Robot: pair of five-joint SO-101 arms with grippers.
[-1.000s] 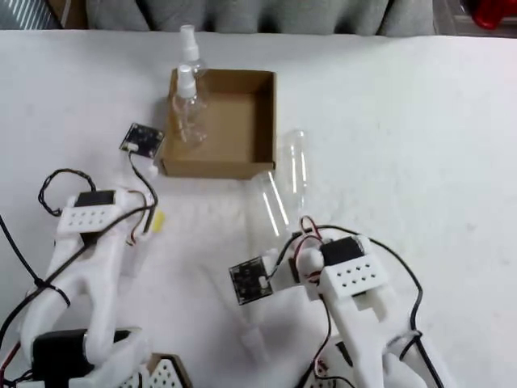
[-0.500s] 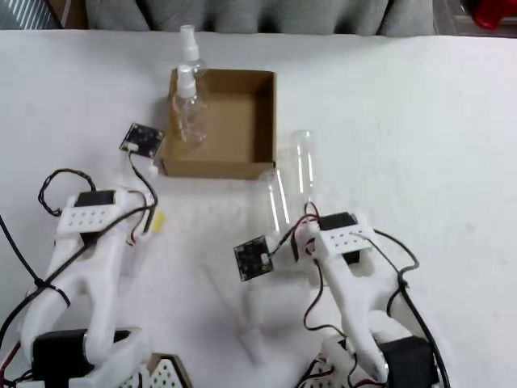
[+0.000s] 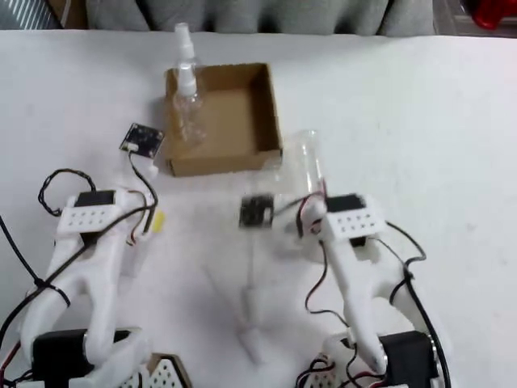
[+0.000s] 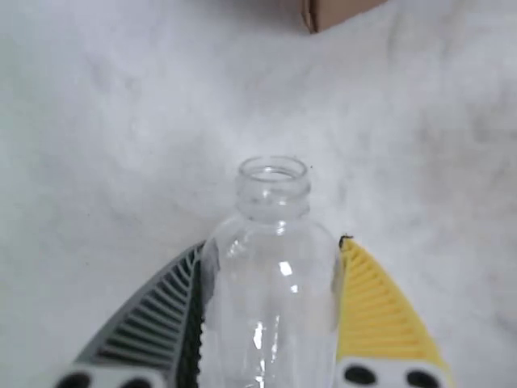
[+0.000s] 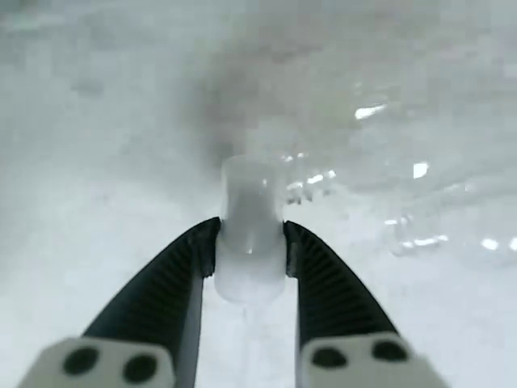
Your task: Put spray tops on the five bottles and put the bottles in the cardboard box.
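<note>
My left gripper (image 4: 271,246), with one grey and one yellow finger, is shut on a clear bottle (image 4: 271,275) with an open neck and no top. It is held near the table, a short way before the cardboard box (image 4: 331,11). My right gripper (image 5: 250,230) is shut on a white spray top (image 5: 249,242); a clear bottle (image 5: 420,202) lies just beyond it. In the high view the right arm (image 3: 349,225) sits just in front of the cardboard box (image 3: 260,113), beside a clear lying bottle (image 3: 307,162). One bottle with a spray top (image 3: 188,105) stands in the box, another (image 3: 184,47) behind it.
The left arm (image 3: 90,218) is in front of and to the left of the box. Faint white spray tops (image 3: 249,323) lie on the white table near the front middle. A grey sofa edge (image 3: 242,14) runs along the far side.
The right arm has moved away from the front edge toward the box, pushing the lying bottles ahead. The box has shifted and turned slightly. The left arm has stayed still.
</note>
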